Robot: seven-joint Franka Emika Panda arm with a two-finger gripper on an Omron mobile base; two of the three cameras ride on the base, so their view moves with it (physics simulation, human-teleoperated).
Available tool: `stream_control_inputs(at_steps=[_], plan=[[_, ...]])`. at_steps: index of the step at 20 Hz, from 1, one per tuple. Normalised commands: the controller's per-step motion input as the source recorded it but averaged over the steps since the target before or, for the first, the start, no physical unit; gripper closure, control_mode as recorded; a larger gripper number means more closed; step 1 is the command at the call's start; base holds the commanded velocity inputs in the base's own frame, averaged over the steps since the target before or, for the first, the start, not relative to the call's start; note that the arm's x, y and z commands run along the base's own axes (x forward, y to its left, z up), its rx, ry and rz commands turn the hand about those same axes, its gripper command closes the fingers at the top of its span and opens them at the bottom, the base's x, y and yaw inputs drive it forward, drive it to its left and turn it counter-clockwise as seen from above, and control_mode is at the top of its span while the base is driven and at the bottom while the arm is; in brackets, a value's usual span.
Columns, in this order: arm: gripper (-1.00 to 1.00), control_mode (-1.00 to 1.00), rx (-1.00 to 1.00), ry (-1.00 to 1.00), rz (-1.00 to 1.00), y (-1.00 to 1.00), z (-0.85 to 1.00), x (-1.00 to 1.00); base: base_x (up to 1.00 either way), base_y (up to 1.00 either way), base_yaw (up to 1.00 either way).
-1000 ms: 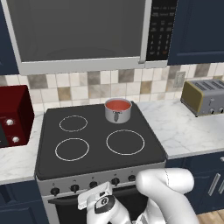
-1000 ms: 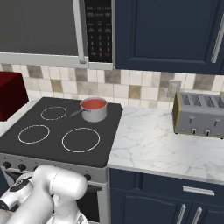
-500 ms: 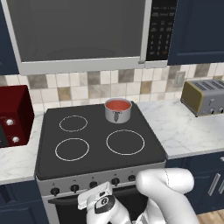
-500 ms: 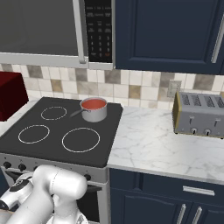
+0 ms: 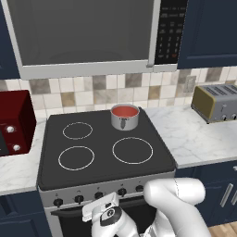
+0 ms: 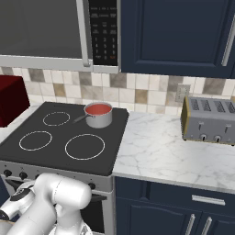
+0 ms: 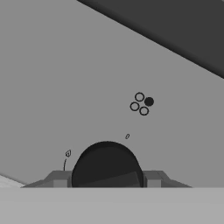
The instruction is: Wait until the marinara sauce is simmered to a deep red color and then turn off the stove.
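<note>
The marinara sauce [image 5: 125, 111] [image 6: 98, 109] is a smooth orange-red disc in a shiny steel saucepan [image 5: 125, 122] [image 6: 101, 120] on the back right ring of the stove [image 5: 99, 149] [image 6: 59, 133]. The silver front panel [image 5: 69, 195] carries a row of small black knobs. In the hand view a black knob [image 7: 107, 162] sits between my two fingertips, which touch its sides, so my gripper [image 7: 107, 179] is shut on it. Beside the knob, a four-circle burner mark [image 7: 141, 104] has one filled dot. In the left base view the hand [image 5: 105, 212] is low against the panel.
A red microwave [image 5: 14, 122] [image 6: 11, 98] stands left of the stove. On the marble counter [image 5: 194, 134] [image 6: 170, 151] to the right sits a toaster [image 5: 217, 102] [image 6: 209, 119]. A large grey microwave [image 5: 88, 32] hangs overhead.
</note>
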Motion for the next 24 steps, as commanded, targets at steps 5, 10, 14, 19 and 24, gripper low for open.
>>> stream_control_inputs(at_steps=[5, 10, 14, 19, 24], plan=[[1.0, -1.0, 0.0, 0.0, 0.0, 0.0, 0.0, 0.0, 0.0, 0.0, 0.0], [1.0, -1.0, 0.0, 0.0, 0.0, 0.0, 0.0, 0.0, 0.0, 0.0, 0.0], [1.0, -1.0, 0.0, 0.0, 0.0, 0.0, 0.0, 0.0, 0.0, 0.0, 0.0], [1.0, -1.0, 0.0, 0.0, 0.0, 0.0, 0.0, 0.0, 0.0, 0.0, 0.0], [1.0, -1.0, 0.0, 0.0, 0.0, 0.0, 0.0, 0.0, 0.0, 0.0, 0.0]])
